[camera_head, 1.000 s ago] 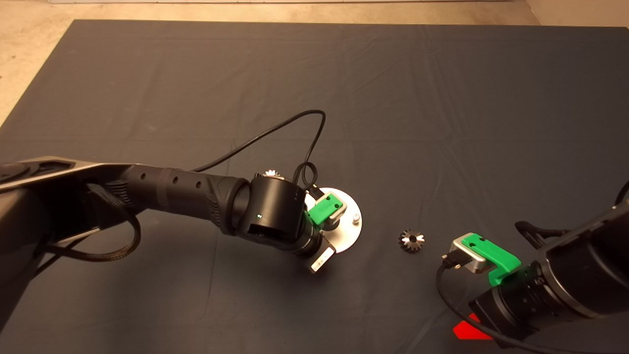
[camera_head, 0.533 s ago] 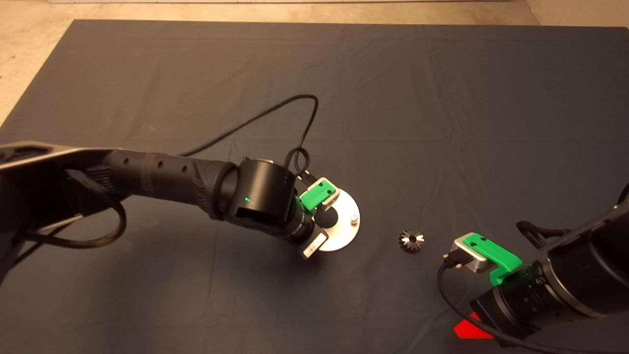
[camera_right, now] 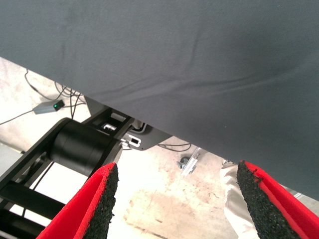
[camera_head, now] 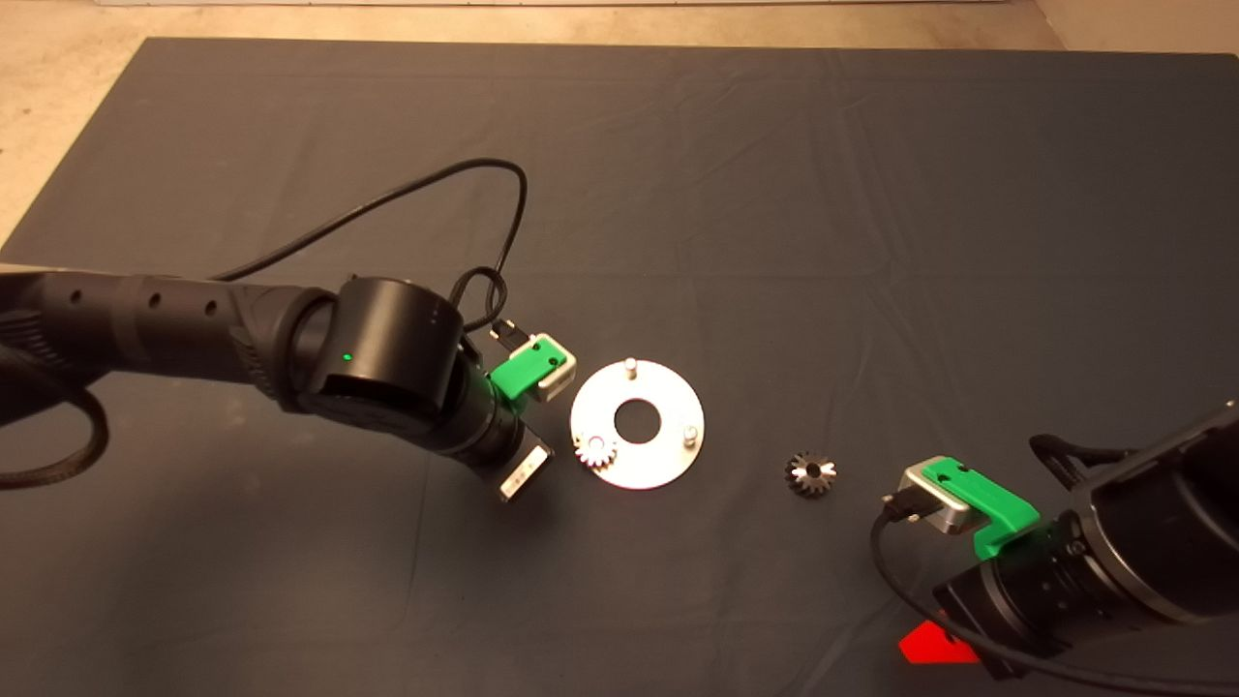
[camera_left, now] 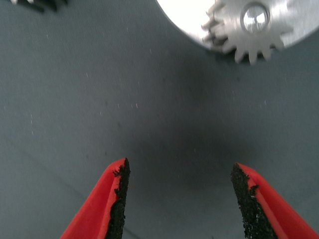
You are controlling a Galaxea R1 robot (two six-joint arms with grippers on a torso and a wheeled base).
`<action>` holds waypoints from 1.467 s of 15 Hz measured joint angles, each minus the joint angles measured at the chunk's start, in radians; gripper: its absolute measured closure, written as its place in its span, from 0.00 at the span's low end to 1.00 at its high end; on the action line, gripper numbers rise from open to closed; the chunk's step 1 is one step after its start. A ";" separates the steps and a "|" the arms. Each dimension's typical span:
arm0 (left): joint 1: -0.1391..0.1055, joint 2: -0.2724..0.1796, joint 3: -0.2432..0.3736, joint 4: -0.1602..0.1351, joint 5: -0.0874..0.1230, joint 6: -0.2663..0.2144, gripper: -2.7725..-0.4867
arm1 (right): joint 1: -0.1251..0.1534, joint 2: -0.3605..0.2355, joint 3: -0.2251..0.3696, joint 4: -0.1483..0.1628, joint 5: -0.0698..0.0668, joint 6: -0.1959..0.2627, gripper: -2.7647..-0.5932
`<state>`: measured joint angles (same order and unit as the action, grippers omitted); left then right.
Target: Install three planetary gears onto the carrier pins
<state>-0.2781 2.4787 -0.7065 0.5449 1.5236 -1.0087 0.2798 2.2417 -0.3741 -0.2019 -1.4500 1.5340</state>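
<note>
Left gripper (camera_left: 177,199) is hovering over bare mat (camera_head: 774,194) just left of the round plate (camera_head: 668,455), fingers (camera_left: 117,199) standing apart with nothing between them. In its wrist view a gear (camera_left: 251,27) is sitting on a pin at the plate's edge, pin tip showing through the centre hole, teeth overhanging the rim.

Head view: that seated gear (camera_head: 595,450) is occupying the plate's lower-left pin. Two other carrier pins are standing bare, one at the plate's far edge (camera_head: 630,365), one at its right (camera_head: 690,433).

A second gear (camera_head: 811,473) is lying flat on the mat, right of the plate and apart from it. A third gear is partly visible at the top left corner of the left wrist view.

Right gripper (camera_right: 177,199) is waiting at the lower right, fingers (camera_right: 254,204) spread wide and empty, near the loose gear but not touching it.
</note>
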 joint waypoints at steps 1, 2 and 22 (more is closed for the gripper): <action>0.000 -0.015 0.009 -0.003 0.000 -0.001 0.63 | 0.000 0.001 0.000 0.000 0.004 0.000 0.47; -0.005 -0.025 0.009 -0.007 0.003 -0.004 0.63 | 0.000 0.002 0.000 0.000 0.012 0.000 0.47; -0.033 0.104 -0.328 0.013 0.002 0.266 0.63 | 0.028 0.000 0.000 0.000 0.033 -0.003 0.47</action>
<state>-0.3111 2.5829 -1.0349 0.5574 1.5255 -0.7422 0.3079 2.2413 -0.3738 -0.2019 -1.4168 1.5309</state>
